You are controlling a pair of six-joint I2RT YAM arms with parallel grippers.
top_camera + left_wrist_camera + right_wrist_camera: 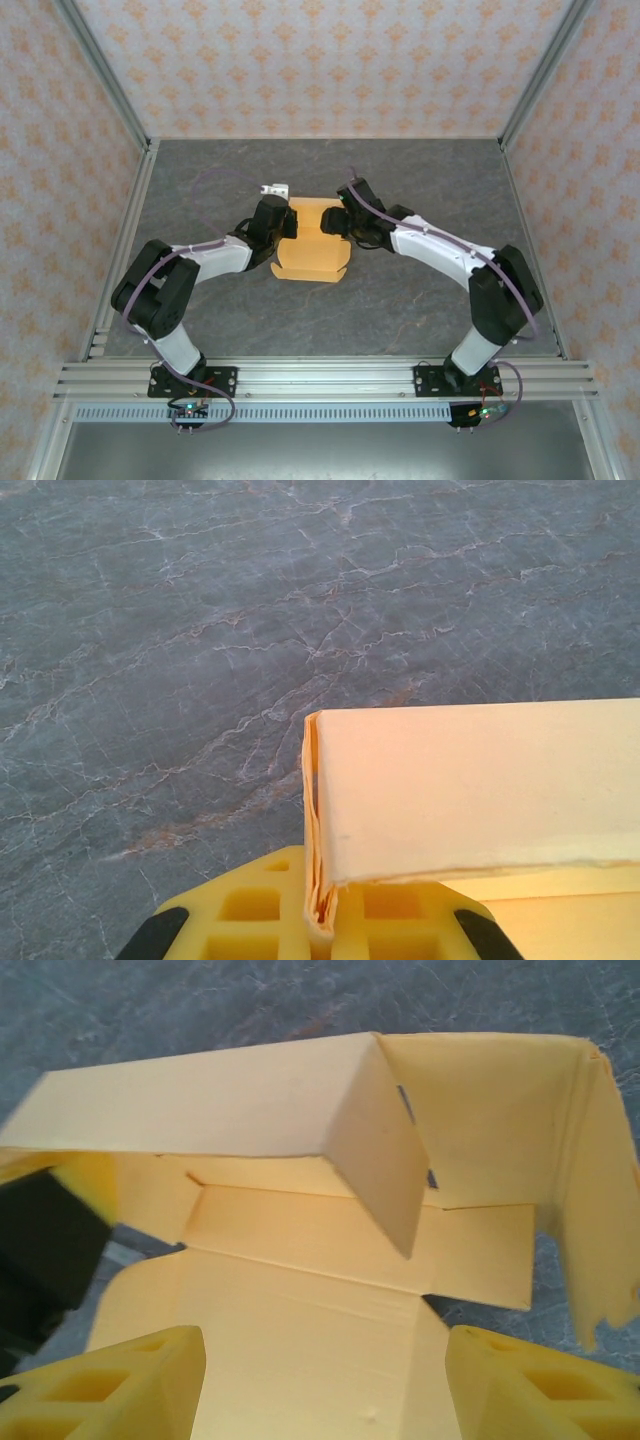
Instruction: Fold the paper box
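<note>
The paper box (318,250) is orange-yellow card, partly folded, lying mid-table between the two grippers. My left gripper (335,898) is shut on the box's folded left edge, with several layers of card pinched between its yellow fingers (250,910). One raised panel of the paper box (480,780) stretches off to the right. My right gripper (325,1390) hovers open over the card's flat inner floor, its yellow fingers (120,1385) wide apart and nothing between them. Ahead of it, the paper box (300,1250) has a long flap standing up and side flaps lifted at the right. From above, the left gripper (282,225) and the right gripper (334,222) flank the card.
The table (420,180) is dark grey marbled stone, bounded by patterned walls and metal frame posts (105,75). An aluminium rail (320,378) carries both arm bases at the near edge. The black body of the left gripper (40,1250) sits at the left of the right wrist view.
</note>
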